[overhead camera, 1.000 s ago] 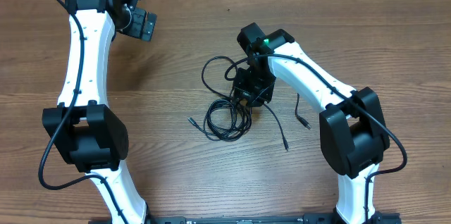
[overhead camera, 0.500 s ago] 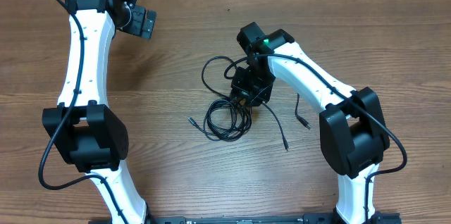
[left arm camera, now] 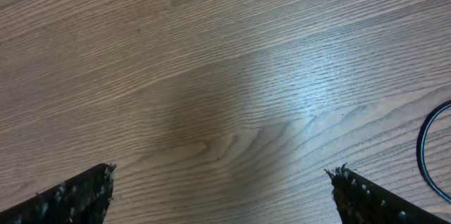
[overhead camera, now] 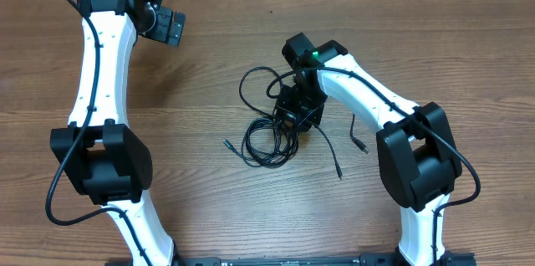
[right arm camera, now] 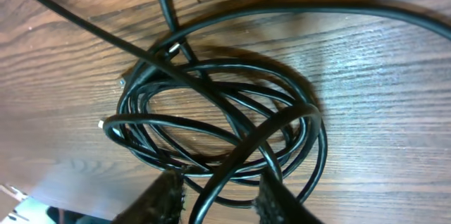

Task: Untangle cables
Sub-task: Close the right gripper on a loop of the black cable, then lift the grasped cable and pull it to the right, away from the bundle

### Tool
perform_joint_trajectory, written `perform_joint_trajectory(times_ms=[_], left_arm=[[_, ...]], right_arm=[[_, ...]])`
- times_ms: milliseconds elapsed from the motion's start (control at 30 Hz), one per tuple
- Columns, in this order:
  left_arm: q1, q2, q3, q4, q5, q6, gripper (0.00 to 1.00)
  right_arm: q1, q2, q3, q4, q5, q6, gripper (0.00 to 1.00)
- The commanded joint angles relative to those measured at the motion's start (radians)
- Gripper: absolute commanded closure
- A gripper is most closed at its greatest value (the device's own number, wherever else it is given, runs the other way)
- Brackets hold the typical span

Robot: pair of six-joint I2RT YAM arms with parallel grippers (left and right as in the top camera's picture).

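Right gripper (right arm camera: 221, 197) down at the cables (overhead camera: 266, 139), left gripper (left arm camera: 220, 176) parked apart.
Cables tangled in a loose coil near the middle of the table (overhead camera: 201, 207), plug ends trailing out left and right onto the wood. Right fingers (right arm camera: 168, 197) partly apart just over the coil's edge, one strand running up between them, not pinched. Left claw spread wide, holding nothing, above wood at the far left, well apart from the coil.

Glossy black cables (right arm camera: 271, 134), matt grained wooden table (left arm camera: 211, 76)
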Motion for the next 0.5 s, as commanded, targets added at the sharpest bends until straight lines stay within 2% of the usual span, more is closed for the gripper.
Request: perform_joint_trajectory(times_ms=[0,100,467], left_arm=[[0.006,0.007,0.023,0.003,-0.006,0.004,0.0],[0.006,0.007,0.023,0.004,-0.006,0.004,0.0],[0.006,0.007,0.023,0.003,-0.006,0.004,0.0]], right_arm=[[0.013,0.002,-0.005,0.005,-0.012,0.008,0.82],[0.014,0.002,-0.005,0.007,-0.012,0.008,0.96],[0.014,0.002,-0.005,0.024,-0.012,-0.007,0.96]])
